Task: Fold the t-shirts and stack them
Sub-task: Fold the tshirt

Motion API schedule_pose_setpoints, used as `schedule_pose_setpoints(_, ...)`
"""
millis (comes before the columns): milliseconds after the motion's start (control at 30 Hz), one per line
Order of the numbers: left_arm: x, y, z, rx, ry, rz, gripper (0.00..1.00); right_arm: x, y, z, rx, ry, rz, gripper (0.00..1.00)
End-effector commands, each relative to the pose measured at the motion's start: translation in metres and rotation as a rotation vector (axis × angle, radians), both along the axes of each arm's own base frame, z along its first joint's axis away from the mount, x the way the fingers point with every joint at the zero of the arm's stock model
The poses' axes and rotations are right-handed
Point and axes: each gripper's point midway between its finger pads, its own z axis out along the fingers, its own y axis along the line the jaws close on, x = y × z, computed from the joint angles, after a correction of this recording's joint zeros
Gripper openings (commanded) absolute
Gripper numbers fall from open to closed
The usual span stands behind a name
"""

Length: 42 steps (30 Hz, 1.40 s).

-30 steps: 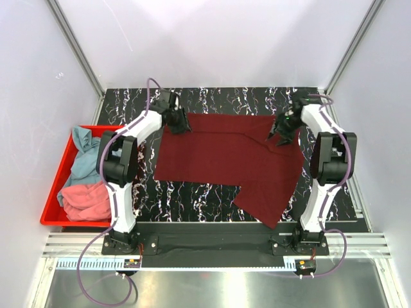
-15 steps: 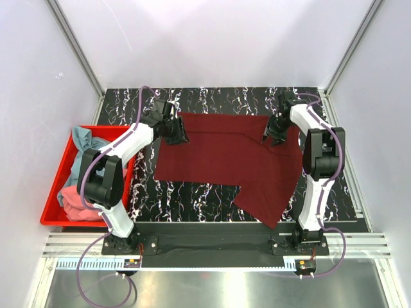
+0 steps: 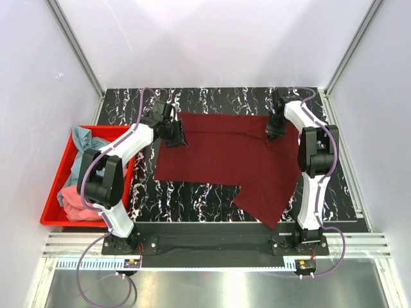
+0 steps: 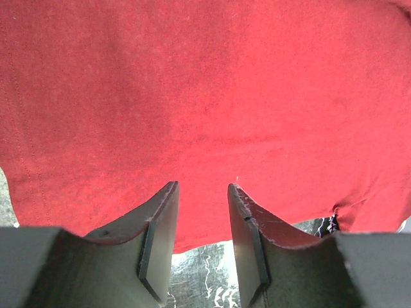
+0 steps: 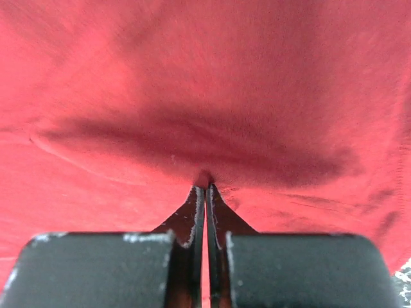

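Note:
A dark maroon t-shirt (image 3: pixel 218 157) lies spread flat on the black marbled table (image 3: pixel 212 99). My left gripper (image 3: pixel 178 136) sits at the shirt's far left corner. In the left wrist view it (image 4: pixel 200 196) is open, and the edge of the maroon cloth (image 4: pixel 205 96) runs under the gap between its fingers. My right gripper (image 3: pixel 272 133) is at the shirt's far right part. In the right wrist view it (image 5: pixel 203 186) is shut, pinching a small pucker of the maroon cloth (image 5: pixel 205 77). A teal-blue t-shirt (image 3: pixel 82 154) and a coral pink t-shirt (image 3: pixel 87 200) lie crumpled in a bin.
The red plastic bin (image 3: pixel 51 192) stands at the table's left edge. Bare marbled table shows in front of the shirt (image 3: pixel 192 196) and at its left. White walls and metal posts close in the back and sides.
My right gripper has come down onto the shirt and shut on the cloth. The left arm's elbow swung outward to the left while its gripper stayed at the corner, still open.

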Motion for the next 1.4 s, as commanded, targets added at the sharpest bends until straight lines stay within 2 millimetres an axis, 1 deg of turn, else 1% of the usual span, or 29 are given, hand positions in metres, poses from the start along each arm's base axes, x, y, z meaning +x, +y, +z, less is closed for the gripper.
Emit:
schedule_pose_setpoints(0,0.01,-0.006,0.022,-0.013,-0.071,-0.034,0.41,0.026,-0.005,0.031,-0.043,-0.094,0.002,0.01)
schedule_pose_setpoints(33,0.009,-0.005,0.021,-0.012,-0.067,-0.035,0.41,0.03,-0.007,0.031,-0.053,-0.094,0.005,0.02)
schedule_pose_setpoints(67,0.009,-0.004,0.02,-0.01,-0.064,-0.035,0.41,0.042,-0.008,0.041,-0.054,-0.125,0.008,0.03)
schedule_pose_setpoints(100,0.008,-0.004,0.02,-0.01,-0.063,-0.037,0.41,0.046,-0.008,0.032,-0.058,-0.111,0.015,0.04)
schedule_pose_setpoints(133,0.007,-0.004,0.019,-0.011,-0.06,-0.04,0.41,0.052,-0.014,0.034,-0.071,-0.119,0.021,0.05)
schedule_pose_setpoints(167,0.007,-0.004,0.019,-0.009,-0.058,-0.041,0.41,0.067,-0.018,0.044,-0.08,-0.163,0.015,0.13)
schedule_pose_setpoints(200,0.006,-0.004,0.019,-0.009,-0.057,-0.043,0.41,0.078,-0.022,0.038,-0.088,-0.179,0.013,0.21)
schedule_pose_setpoints(233,0.003,-0.003,0.019,-0.008,-0.056,-0.044,0.41,0.087,-0.029,0.037,-0.1,-0.196,0.025,0.25)
schedule_pose_setpoints(267,0.002,-0.003,0.018,-0.007,-0.053,-0.044,0.41,0.107,-0.032,0.037,-0.109,-0.23,0.024,0.36)
schedule_pose_setpoints(300,0.002,-0.002,0.018,-0.006,-0.053,-0.044,0.41,0.106,-0.037,0.037,-0.103,-0.204,0.0,0.41)
schedule_pose_setpoints(367,-0.001,-0.001,0.017,-0.004,-0.048,-0.047,0.41,0.115,-0.04,0.05,-0.075,-0.229,-0.033,0.45)
schedule_pose_setpoints(433,-0.002,0.0,0.018,-0.002,-0.053,-0.045,0.41,0.107,-0.032,0.059,-0.044,-0.217,-0.031,0.45)
schedule_pose_setpoints(467,-0.002,0.001,0.018,0.0,-0.055,-0.044,0.41,0.096,-0.027,0.052,-0.037,-0.184,-0.022,0.45)
schedule_pose_setpoints(500,-0.003,0.001,0.017,0.001,-0.053,-0.044,0.41,0.095,-0.025,0.073,-0.029,-0.23,-0.02,0.46)
schedule_pose_setpoints(533,-0.004,0.001,0.018,-0.003,-0.056,-0.045,0.41,0.091,-0.022,0.077,-0.02,-0.24,-0.02,0.46)
schedule_pose_setpoints(567,-0.004,0.001,0.017,-0.001,-0.054,-0.045,0.41,0.075,-0.019,0.062,-0.004,-0.19,-0.019,0.46)
schedule_pose_setpoints(600,-0.006,0.001,0.018,-0.005,-0.053,-0.046,0.41,0.07,-0.018,0.078,0.008,-0.224,-0.029,0.45)
schedule_pose_setpoints(633,-0.006,0.001,0.018,-0.007,-0.054,-0.047,0.41,0.068,-0.009,0.08,0.069,-0.233,-0.028,0.45)
schedule_pose_setpoints(667,-0.006,0.001,0.018,-0.006,-0.056,-0.046,0.41,0.056,-0.005,0.067,0.086,-0.193,-0.031,0.44)
schedule_pose_setpoints(700,-0.006,0.001,0.018,-0.009,-0.056,-0.046,0.41,0.057,0.001,0.073,0.12,-0.221,-0.032,0.43)
schedule_pose_setpoints(733,-0.007,0.001,0.018,-0.011,-0.052,-0.047,0.41,0.055,0.004,0.069,0.139,-0.219,-0.029,0.36)
schedule_pose_setpoints(767,-0.008,0.0,0.017,-0.014,-0.046,-0.048,0.41,0.05,0.007,0.06,0.159,-0.199,-0.029,0.32)
schedule_pose_setpoints(833,-0.009,-0.001,0.016,-0.022,-0.04,-0.054,0.41,0.047,0.016,0.048,0.206,-0.165,-0.031,0.28)
schedule_pose_setpoints(933,-0.01,0.0,0.016,-0.02,-0.041,-0.052,0.41,0.05,0.023,0.036,0.256,-0.149,-0.052,0.27)
schedule_pose_setpoints(1033,-0.011,0.002,0.017,-0.02,-0.042,-0.052,0.41,0.058,0.026,0.03,0.269,-0.154,-0.073,0.29)
schedule_pose_setpoints(1067,-0.012,0.003,0.016,-0.019,-0.041,-0.052,0.41,0.063,0.026,0.033,0.269,-0.167,-0.073,0.3)
schedule_pose_setpoints(1100,-0.011,0.004,0.017,-0.02,-0.044,-0.051,0.41,0.064,0.025,0.026,0.269,-0.156,-0.078,0.31)
schedule_pose_setpoints(1167,-0.012,0.006,0.015,-0.019,-0.039,-0.047,0.41,0.07,0.025,0.023,0.263,-0.15,-0.077,0.32)
schedule_pose_setpoints(1367,-0.01,0.014,0.014,-0.028,-0.039,-0.03,0.41,0.068,0.024,0.015,0.251,-0.127,-0.089,0.38)
